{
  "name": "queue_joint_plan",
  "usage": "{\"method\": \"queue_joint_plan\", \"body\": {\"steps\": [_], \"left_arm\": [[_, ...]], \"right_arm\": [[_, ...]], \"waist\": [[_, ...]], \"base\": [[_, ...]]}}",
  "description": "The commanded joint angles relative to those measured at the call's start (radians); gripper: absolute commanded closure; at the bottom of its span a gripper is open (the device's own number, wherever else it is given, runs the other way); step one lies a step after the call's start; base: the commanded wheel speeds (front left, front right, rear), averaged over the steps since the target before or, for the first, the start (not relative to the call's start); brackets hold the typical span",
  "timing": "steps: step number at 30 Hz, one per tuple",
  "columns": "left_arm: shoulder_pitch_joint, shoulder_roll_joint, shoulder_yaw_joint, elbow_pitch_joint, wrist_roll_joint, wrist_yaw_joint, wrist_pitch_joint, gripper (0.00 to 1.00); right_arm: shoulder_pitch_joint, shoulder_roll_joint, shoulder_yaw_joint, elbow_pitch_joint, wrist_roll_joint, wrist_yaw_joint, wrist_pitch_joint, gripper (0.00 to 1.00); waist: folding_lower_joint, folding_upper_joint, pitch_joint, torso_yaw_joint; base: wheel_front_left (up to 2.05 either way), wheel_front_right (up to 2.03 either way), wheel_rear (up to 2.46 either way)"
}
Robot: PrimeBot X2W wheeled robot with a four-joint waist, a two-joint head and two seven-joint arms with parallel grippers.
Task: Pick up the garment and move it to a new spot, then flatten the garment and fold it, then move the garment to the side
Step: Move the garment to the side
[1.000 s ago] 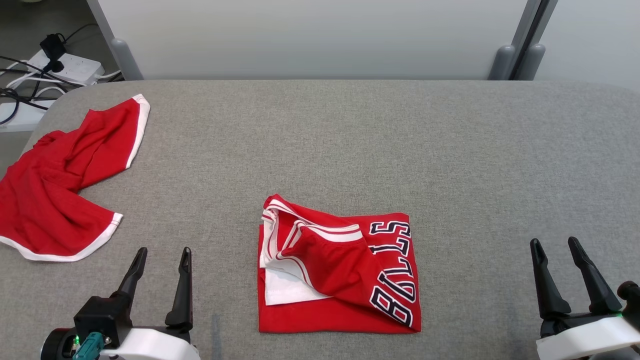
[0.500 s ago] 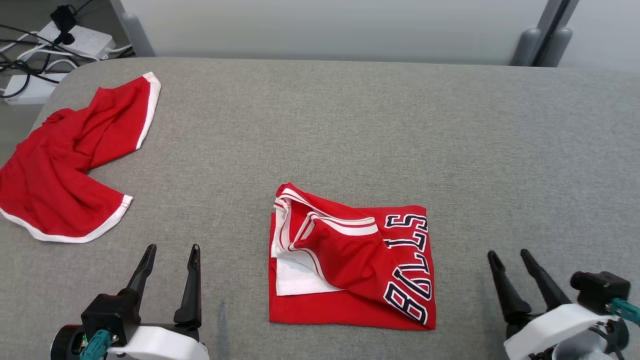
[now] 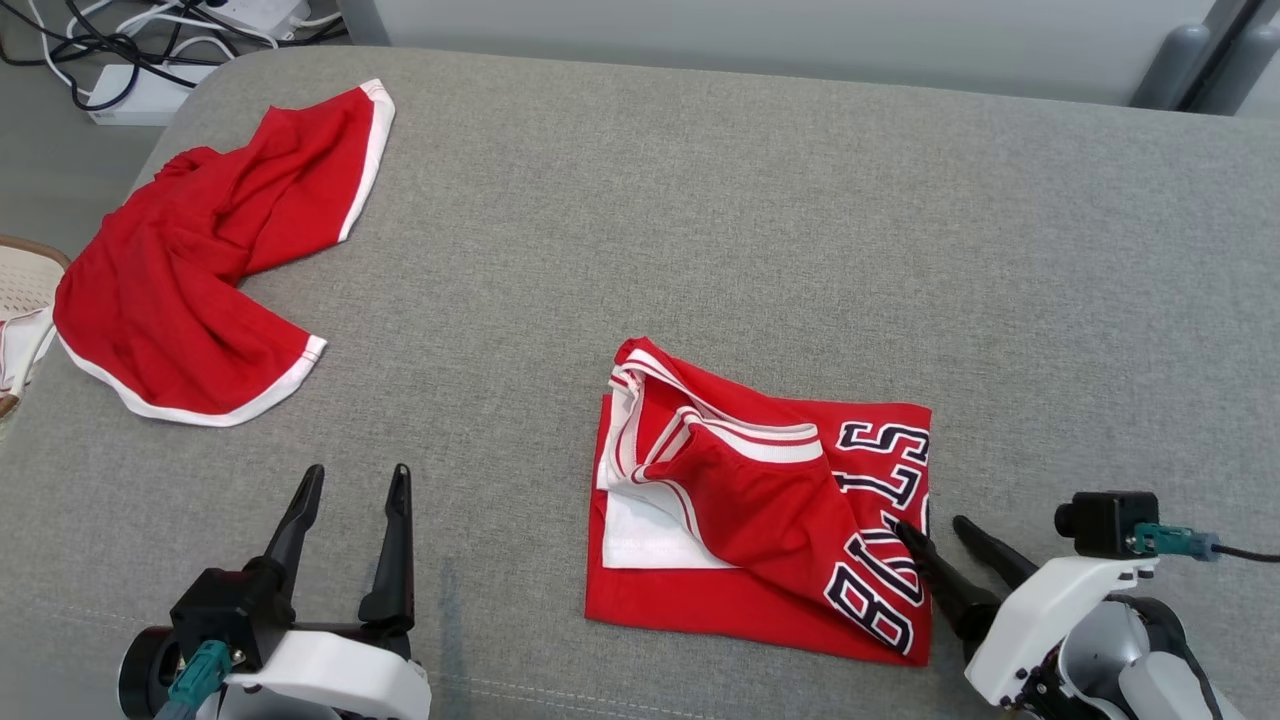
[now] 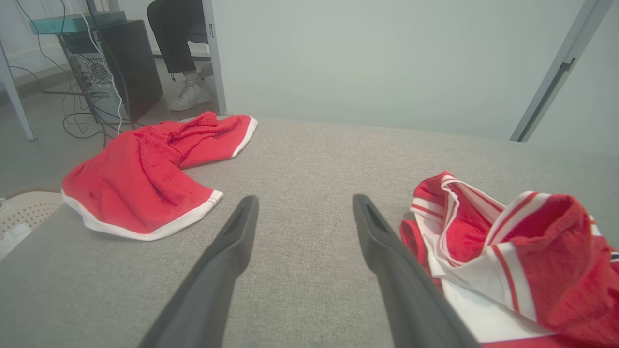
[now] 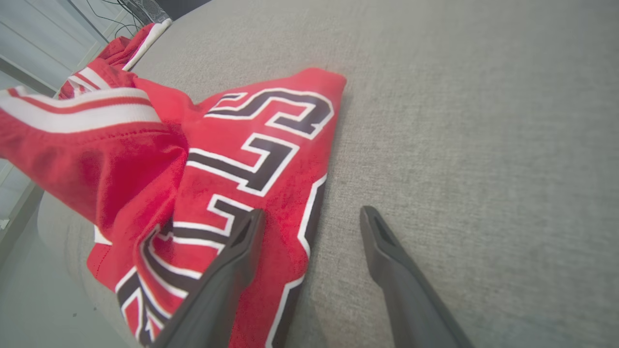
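Lying folded in a rough square at the front middle of the grey surface, the red jersey has white trim, navy letters and a bunched top layer. Right end effector is spread wide and empty, 1 finger over the jersey's right edge, 1 over bare surface; contact unclear. Left end effector is spread wide and empty, apart from the jersey. Count: 1 jersey, 1 red shorts far left, 2 end effectors.

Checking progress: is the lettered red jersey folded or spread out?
Folded, though loosely: the jersey lies as a compact rectangle in stacked layers, its white inside showing under a bunched top flap.
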Motion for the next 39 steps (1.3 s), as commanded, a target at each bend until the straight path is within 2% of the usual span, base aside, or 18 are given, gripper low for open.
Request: {"method": "queue_joint_plan", "body": {"steps": [1,4,5,6,12,16,22,27,31,36,39], "left_arm": [[-0.050,0.019,0.043,-0.013,0.001,-0.007,-0.009,0.00],[-0.053,0.010,0.048,0.001,0.001,-0.015,-0.013,0.00],[-0.053,0.006,0.050,0.006,0.003,-0.019,-0.015,0.00],[-0.055,0.003,0.051,0.010,0.004,-0.023,-0.016,0.00],[-0.061,-0.002,0.059,0.018,0.010,-0.031,-0.019,0.00],[-0.057,-0.006,0.062,0.022,0.012,-0.038,-0.020,0.00],[-0.056,-0.017,0.060,0.023,0.016,-0.050,-0.021,0.00],[-0.059,-0.024,0.061,0.026,0.021,-0.058,-0.022,0.00],[-0.063,-0.026,0.064,0.030,0.026,-0.062,-0.022,0.00],[-0.069,-0.025,0.064,0.030,0.029,-0.069,-0.022,0.00],[-0.087,-0.020,0.062,0.021,0.035,-0.076,-0.021,0.00]], "right_arm": [[-0.021,-0.014,0.022,-0.032,0.016,0.000,0.018,0.00],[-0.033,-0.028,0.060,-0.055,0.054,0.000,0.114,0.00],[-0.038,-0.038,0.071,-0.061,0.065,0.000,0.157,0.10],[-0.042,-0.043,0.065,-0.069,0.068,0.000,0.166,1.00],[-0.064,-0.079,0.046,-0.119,0.053,0.000,0.165,1.00],[-0.090,-0.129,0.041,-0.189,0.044,0.000,0.195,1.00],[-0.130,-0.277,0.030,-0.324,-0.027,0.000,0.272,1.00],[-0.139,-0.379,-0.034,-0.409,-0.088,0.000,0.331,1.00],[-0.124,-0.414,-0.111,-0.423,-0.122,0.000,0.355,1.00],[-0.107,-0.419,-0.178,-0.403,-0.132,0.000,0.353,1.00],[-0.101,-0.415,-0.223,-0.325,-0.117,0.000,0.339,1.00]], "waist": [[0.0000,0.0000,0.001,0.003],[0.0000,0.0000,0.000,0.005],[0.0000,0.0000,0.000,0.004],[0.0000,0.0000,-0.001,0.004],[0.0000,0.0000,0.001,-0.007],[0.0000,0.0000,-0.005,-0.026],[0.0000,0.0000,-0.010,-0.058],[0.0000,0.0000,-0.005,-0.095],[0.0000,0.0000,-0.002,-0.125],[0.0000,0.0000,0.008,-0.155],[0.0000,0.0000,0.039,-0.178]], "base": [[0.00,0.00,0.00],[0.00,0.00,0.00],[0.00,0.00,0.00],[0.00,0.00,0.00],[0.00,0.00,0.00],[0.00,0.00,0.00],[0.00,0.00,0.00],[0.00,0.00,0.00],[0.00,0.00,0.00],[0.00,0.00,0.00],[0.00,0.00,0.00]]}}
